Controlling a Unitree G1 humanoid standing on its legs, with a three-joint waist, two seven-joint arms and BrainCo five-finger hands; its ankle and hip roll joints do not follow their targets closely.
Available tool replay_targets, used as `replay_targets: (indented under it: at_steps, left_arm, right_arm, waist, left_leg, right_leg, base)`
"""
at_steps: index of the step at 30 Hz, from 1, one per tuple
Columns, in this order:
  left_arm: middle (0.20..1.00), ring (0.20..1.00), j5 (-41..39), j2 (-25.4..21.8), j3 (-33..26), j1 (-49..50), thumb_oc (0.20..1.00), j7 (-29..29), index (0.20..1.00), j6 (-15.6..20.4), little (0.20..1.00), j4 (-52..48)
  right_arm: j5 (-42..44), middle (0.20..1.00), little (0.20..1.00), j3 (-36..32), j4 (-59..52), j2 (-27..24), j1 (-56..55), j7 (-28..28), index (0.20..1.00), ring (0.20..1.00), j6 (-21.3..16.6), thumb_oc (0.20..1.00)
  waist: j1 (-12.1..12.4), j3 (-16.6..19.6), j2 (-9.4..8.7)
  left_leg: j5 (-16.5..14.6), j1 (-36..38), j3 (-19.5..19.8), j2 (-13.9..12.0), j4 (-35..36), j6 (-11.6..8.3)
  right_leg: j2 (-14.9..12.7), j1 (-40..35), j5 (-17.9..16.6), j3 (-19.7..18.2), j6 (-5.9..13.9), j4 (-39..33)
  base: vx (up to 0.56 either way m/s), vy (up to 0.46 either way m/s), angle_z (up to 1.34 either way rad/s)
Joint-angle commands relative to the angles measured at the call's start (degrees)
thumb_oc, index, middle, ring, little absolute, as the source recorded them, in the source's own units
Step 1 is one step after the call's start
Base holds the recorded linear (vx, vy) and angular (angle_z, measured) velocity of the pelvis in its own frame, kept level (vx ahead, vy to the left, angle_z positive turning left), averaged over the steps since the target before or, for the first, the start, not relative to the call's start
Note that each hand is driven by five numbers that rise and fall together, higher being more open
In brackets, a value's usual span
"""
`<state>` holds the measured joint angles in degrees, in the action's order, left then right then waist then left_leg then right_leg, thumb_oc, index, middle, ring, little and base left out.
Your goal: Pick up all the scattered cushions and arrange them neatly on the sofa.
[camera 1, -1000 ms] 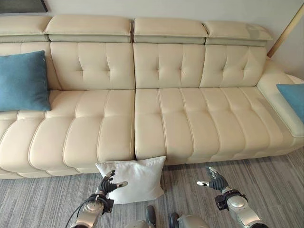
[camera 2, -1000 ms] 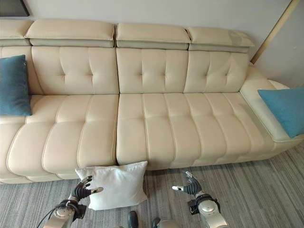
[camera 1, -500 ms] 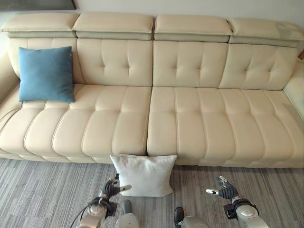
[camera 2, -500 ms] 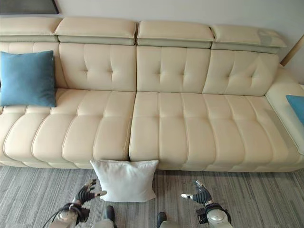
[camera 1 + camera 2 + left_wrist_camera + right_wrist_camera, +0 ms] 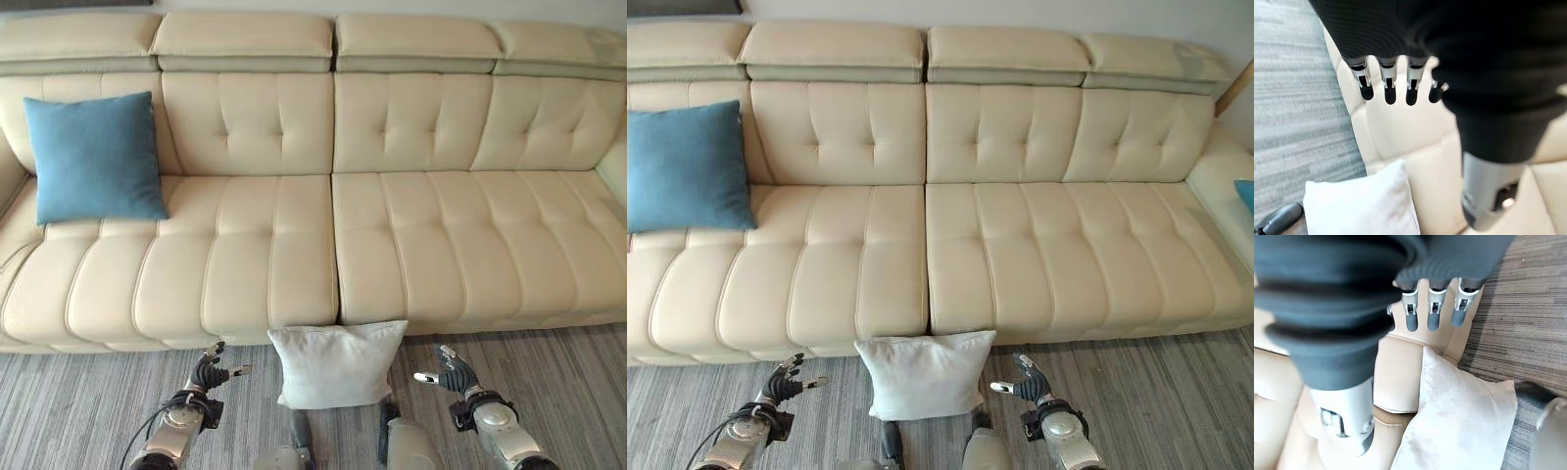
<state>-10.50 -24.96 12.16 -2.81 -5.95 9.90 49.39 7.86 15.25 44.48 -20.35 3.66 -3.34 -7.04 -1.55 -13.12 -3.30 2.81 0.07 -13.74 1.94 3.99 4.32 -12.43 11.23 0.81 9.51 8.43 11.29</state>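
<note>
A white cushion leans upright on the floor against the front of the cream sofa, below the seam between two seats. It also appears in both wrist views: cushion, cushion. A blue cushion stands on the sofa's left seat against the backrest. My left hand hovers left of the white cushion, open and holding nothing. My right hand hovers to its right, open too. Neither hand touches the cushion.
Grey striped carpet runs along the sofa's front. A second blue cushion peeks in at the far right end of the sofa. The middle and right seats are bare.
The camera has shifted, so the sofa and cushions sit differently in the picture. The white cushion now lies midway between my hands; before, my left hand was at its left corner. Both stay open.
</note>
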Motion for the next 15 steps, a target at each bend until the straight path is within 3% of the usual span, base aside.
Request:
replay_targets:
  at_steps: [1, 6, 7, 8, 9, 11, 12, 15]
  left_arm:
    - [1.000, 1.000, -5.5, -0.5, -3.0, -2.3, 1.000, -2.0, 1.000, 3.7, 1.000, -3.4]
    - [1.000, 1.000, -9.2, -1.9, -2.6, -9.9, 1.000, -4.9, 1.000, 5.5, 1.000, 0.4]
    - [1.000, 1.000, -11.3, -3.1, -2.1, -15.5, 1.000, -6.6, 1.000, 6.2, 1.000, 4.0]
    - [1.000, 1.000, -11.3, -3.1, -2.1, -15.5, 1.000, -6.6, 1.000, 6.2, 1.000, 4.0]
    - [1.000, 1.000, -12.6, -3.5, -2.2, -17.5, 1.000, -7.2, 1.000, 6.5, 1.000, 5.8]
    - [1.000, 1.000, -16.3, -5.8, -2.6, -25.2, 1.000, -9.8, 1.000, 7.2, 1.000, 10.7]
    - [1.000, 1.000, -16.4, -5.9, -2.7, -25.3, 1.000, -9.8, 1.000, 7.2, 1.000, 10.8]
    - [1.000, 1.000, -16.6, -8.3, -1.0, -33.1, 1.000, -11.3, 1.000, 6.7, 1.000, 15.5]
  right_arm:
    - [0.8, 1.000, 1.000, 0.2, 0.2, -3.0, 4.3, -2.9, 1.000, 1.000, -1.5, 1.000]
    - [4.1, 1.000, 1.000, 0.7, 4.4, -3.5, 11.8, -5.9, 1.000, 1.000, -2.1, 1.000]
    - [5.9, 1.000, 1.000, 2.1, 7.4, -4.1, 17.9, -7.5, 1.000, 1.000, -2.4, 1.000]
    - [5.9, 1.000, 1.000, 2.1, 7.4, -4.1, 17.9, -7.5, 1.000, 1.000, -2.4, 1.000]
    - [6.6, 1.000, 1.000, 2.9, 9.0, -4.6, 20.4, -8.1, 1.000, 1.000, -2.6, 1.000]
    - [9.8, 1.000, 1.000, 5.1, 12.1, -5.6, 31.5, -10.4, 1.000, 1.000, -3.2, 1.000]
    - [9.8, 1.000, 1.000, 5.1, 12.2, -5.6, 31.6, -10.4, 1.000, 1.000, -3.2, 1.000]
    - [11.9, 1.000, 1.000, 8.3, 13.8, -5.0, 40.1, -11.3, 1.000, 1.000, -3.9, 1.000]
  waist:
    - [1.0, -1.6, 0.23]
    - [1.6, -5.3, 0.61]
    - [1.4, -6.9, 0.95]
    - [1.4, -6.9, 0.95]
    - [1.3, -7.7, 1.08]
    - [0.8, -9.8, 1.13]
    - [0.8, -9.6, 1.11]
    - [-0.1, -10.7, 1.56]
  left_leg:
    - [-7.2, -8.0, 5.2, -1.8, -11.7, -4.77]
    - [-6.6, -19.6, 6.1, -2.6, -17.3, -5.44]
    - [-6.2, -26.5, 6.0, -3.3, -20.1, -5.84]
    - [-6.2, -26.6, 6.0, -3.3, -20.1, -5.84]
    - [-7.7, -28.5, 6.1, -3.7, -21.7, -6.30]
    - [-7.9, -41.3, 5.8, -5.7, -28.7, -5.94]
    - [-8.0, -41.8, 5.8, -5.7, -29.0, -5.93]
    - [-8.6, -53.5, 6.5, -6.9, -35.7, -5.59]
  right_leg:
    - [2.6, 0.1, 2.0, -3.4, -1.07, 4.0]
    - [2.3, 9.3, 2.8, -2.9, -2.46, 7.0]
    - [2.3, 16.0, 3.3, -3.0, -2.82, 9.5]
    - [2.3, 16.1, 3.3, -3.0, -2.83, 9.5]
    - [2.3, 18.7, 4.8, -3.6, -2.52, 11.6]
    - [2.8, 31.9, 5.3, -6.1, -2.65, 18.0]
    - [2.8, 32.3, 5.4, -6.2, -2.65, 18.1]
    - [3.1, 44.4, 6.6, -8.2, -3.32, 25.3]
  base:
    - [-0.21, -0.058, 0.39]
    - [-0.24, -0.118, 0.17]
    - [-0.28, -0.129, 0.16]
    - [-0.20, -0.113, 0.07]
    - [-0.17, -0.047, -0.05]
    - [-0.30, -0.047, -0.13]
    - [-0.20, -0.024, -0.30]
    - [-0.14, -0.024, -0.20]
